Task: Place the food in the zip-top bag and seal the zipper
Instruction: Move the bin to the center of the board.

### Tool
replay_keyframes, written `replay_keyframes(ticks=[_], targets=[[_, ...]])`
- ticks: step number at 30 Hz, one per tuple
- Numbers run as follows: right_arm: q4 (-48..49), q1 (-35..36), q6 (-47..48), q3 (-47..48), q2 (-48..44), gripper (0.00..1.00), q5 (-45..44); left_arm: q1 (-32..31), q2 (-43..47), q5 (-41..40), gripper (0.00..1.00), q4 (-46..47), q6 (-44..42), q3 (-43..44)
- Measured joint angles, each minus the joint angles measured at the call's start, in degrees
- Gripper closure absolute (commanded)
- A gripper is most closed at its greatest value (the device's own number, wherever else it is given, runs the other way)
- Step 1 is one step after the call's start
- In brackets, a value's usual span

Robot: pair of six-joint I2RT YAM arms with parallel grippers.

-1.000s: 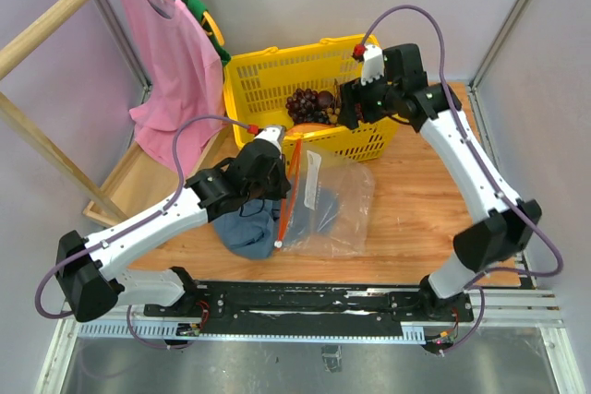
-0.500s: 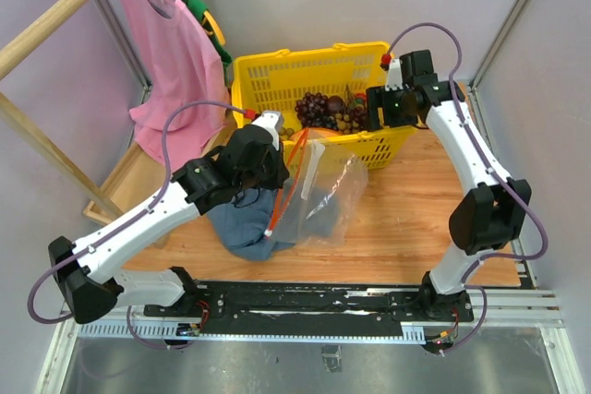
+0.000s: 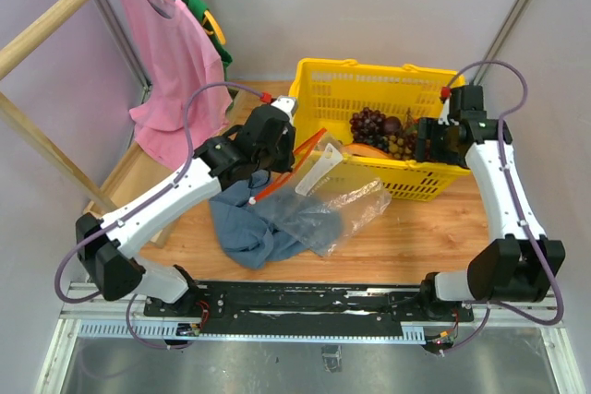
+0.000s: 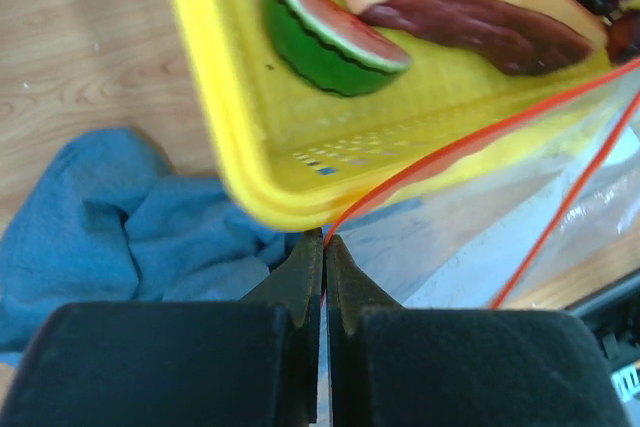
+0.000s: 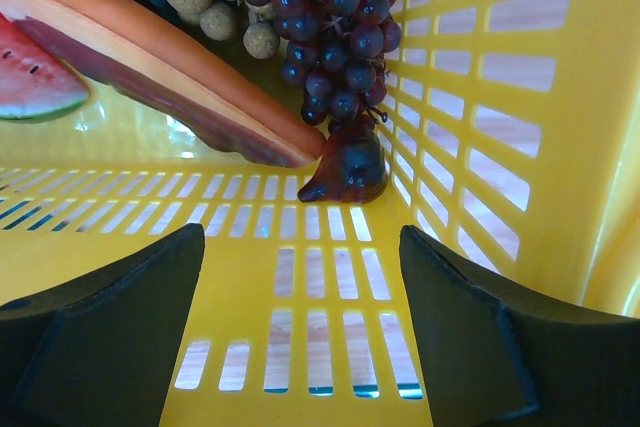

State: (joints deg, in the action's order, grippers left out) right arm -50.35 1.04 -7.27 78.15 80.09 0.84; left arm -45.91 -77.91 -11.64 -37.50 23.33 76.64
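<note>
One bag (image 3: 355, 202); one wedge (image 4: 330, 32); one basket (image 3: 369, 65)

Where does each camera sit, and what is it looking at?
Top camera: high above and behind, looking down on the table; shows both arms, left pincer, right pincer, yellow basket and zip-top bag.
Left wrist camera: on the left arm, looking past its shut pincer, pinched on the zipper, to the basket and blue cloth.
Right wrist camera: on the right arm, looking over its open pincer into the basket at the purple grapes.
Shared: both wrist views show the watermelon wedge.
</note>
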Motion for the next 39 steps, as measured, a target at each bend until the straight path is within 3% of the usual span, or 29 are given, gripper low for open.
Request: replay_keyframes(ticks=[9,22,30,39], targets=[[-0.66,-8.35,-1.42,-4.50,-7.48,0.18,-2.82,4.15,-4.46,-1.42,1.00,-1.09,-3.78,9.77],[1.55,0.83,3.39,1.79,-9.42,0.14,7.85,5.49,0.37,-17.07,1.00,-17.40,-10.78,26.34],[2.45,4.07,6.75,5.88,-6.08,0.13,13.55,5.68,0.04,-27.08,1.00,-25.79,-11.74,28.39],[2.82,5.73,9.38,9.33,-1.55,0.12,18.32,6.82,3.41,-35.39,1.00,-28.85,-13.81,30.40]])
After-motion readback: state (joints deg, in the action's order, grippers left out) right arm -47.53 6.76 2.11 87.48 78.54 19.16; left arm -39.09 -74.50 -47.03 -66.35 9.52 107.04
